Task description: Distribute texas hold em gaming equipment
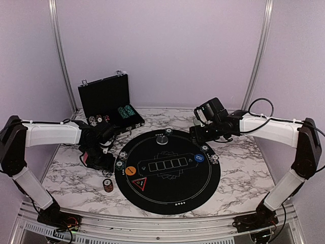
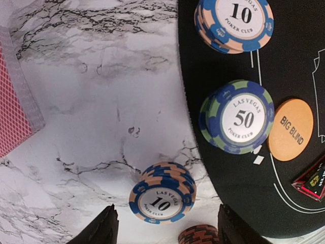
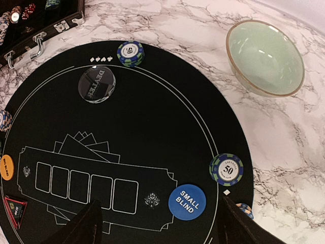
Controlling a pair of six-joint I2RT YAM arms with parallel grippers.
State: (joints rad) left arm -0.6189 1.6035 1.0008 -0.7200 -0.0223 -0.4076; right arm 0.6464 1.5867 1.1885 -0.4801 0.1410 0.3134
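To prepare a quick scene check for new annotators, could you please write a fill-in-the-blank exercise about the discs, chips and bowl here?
The orange disc reads BIG ____. The blue disc reads ____ BLIND. The blue-and-peach chip stack lying off the black mat shows the number ____. The pale green bowl stands on the ____ tabletop, off the mat.
Missing words: BLIND; SMALL; 10; marble.
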